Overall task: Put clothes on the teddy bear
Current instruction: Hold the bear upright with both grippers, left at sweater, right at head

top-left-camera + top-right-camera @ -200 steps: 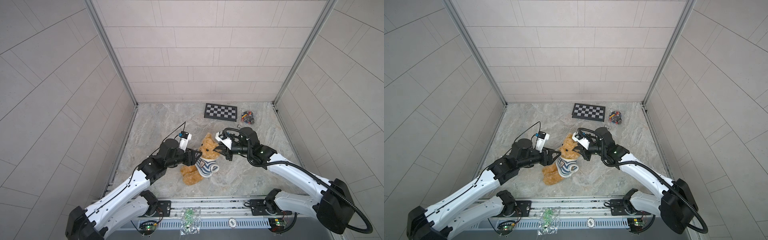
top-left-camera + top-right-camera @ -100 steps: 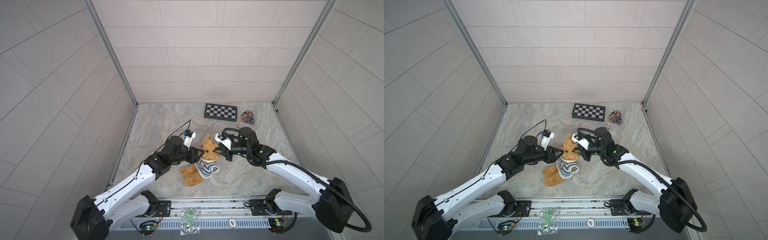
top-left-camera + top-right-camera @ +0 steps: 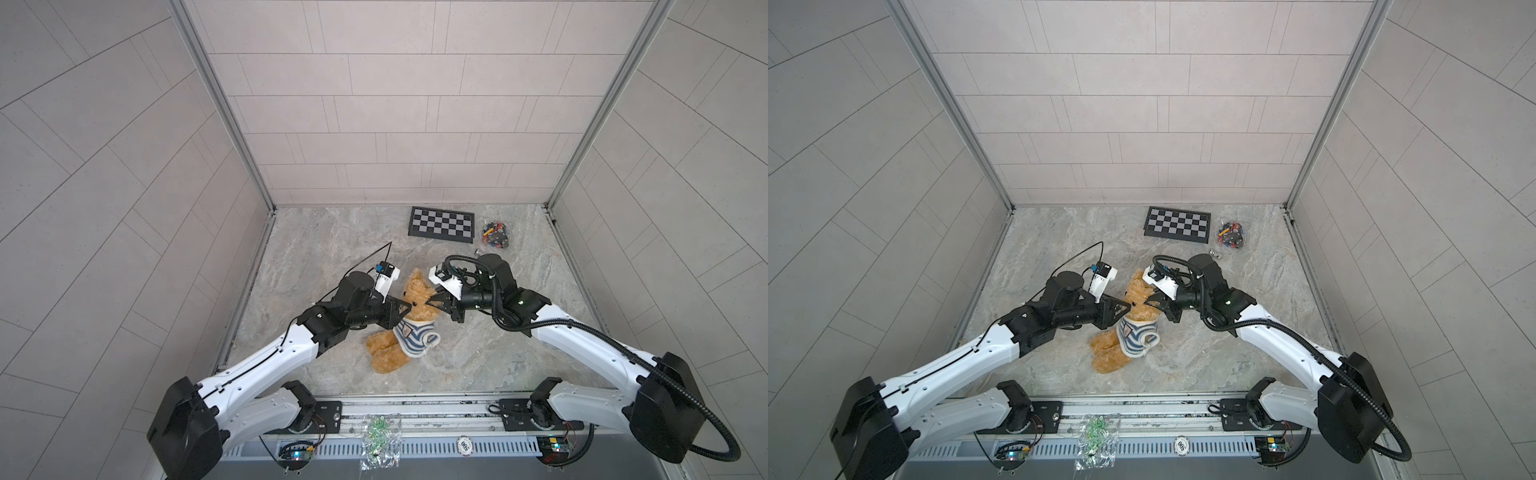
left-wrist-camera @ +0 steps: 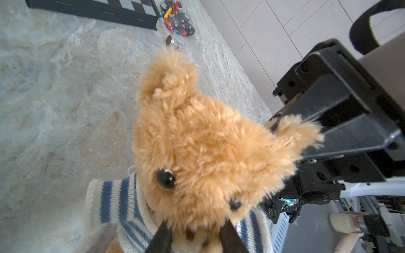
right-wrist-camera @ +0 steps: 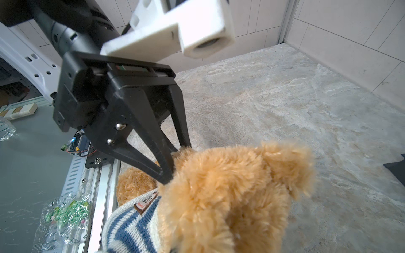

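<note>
The teddy bear (image 3: 415, 297) (image 3: 1138, 297) sits mid-table, golden-brown and fuzzy, with a blue-and-white striped sweater (image 3: 411, 334) (image 3: 1136, 332) on its body. My left gripper (image 3: 409, 308) (image 4: 195, 236) has its two dark fingers pressed into the fur on either side of the snout, below the bead eyes. The right wrist view shows that same left gripper (image 5: 177, 161) touching the bear's head (image 5: 230, 186). My right gripper (image 3: 432, 301) (image 4: 274, 126) is shut on the bear's ear on the opposite side. In its own wrist view fur hides its tips.
A checkerboard (image 3: 441, 223) lies at the back. Beside it is a pile of small coloured parts (image 3: 494, 233) and a small metal piece (image 3: 478, 251). A clear bag of green bits (image 3: 378, 440) rests on the front rail. Tiled walls enclose three sides.
My left gripper has moved forward to the bear's face and narrowed its jaws around the snout. The right gripper has kept its hold on the ear without moving.
</note>
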Robot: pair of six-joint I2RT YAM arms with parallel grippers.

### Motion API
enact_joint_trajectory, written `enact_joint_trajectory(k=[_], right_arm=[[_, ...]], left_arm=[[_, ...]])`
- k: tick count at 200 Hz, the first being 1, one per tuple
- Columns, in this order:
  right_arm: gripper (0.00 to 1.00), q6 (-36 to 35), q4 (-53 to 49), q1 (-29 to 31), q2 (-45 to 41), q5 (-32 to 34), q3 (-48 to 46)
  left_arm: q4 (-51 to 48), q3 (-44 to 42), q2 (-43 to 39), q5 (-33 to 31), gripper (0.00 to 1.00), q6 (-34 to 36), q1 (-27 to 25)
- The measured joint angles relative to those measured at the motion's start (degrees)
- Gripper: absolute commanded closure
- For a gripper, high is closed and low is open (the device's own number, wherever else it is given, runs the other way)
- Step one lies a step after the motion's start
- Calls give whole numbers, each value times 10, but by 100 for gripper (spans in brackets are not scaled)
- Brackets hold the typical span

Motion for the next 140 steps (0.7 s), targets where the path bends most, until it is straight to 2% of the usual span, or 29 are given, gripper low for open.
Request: enact_joint_trajectory(k=[39, 68, 88, 140], right_arm=[[99, 0, 1, 0, 0, 1, 0], [79, 4, 4, 1, 0, 11, 0], [70, 13, 7, 2, -1, 25, 0], [45, 41, 10, 2, -17, 88, 0]], left_arm=[[2, 0, -2, -5, 91, -3, -1], [5, 0, -3, -19, 98, -13, -2], [8, -4, -3, -32, 100, -24, -2], [7, -10, -1, -83, 100, -54, 4]])
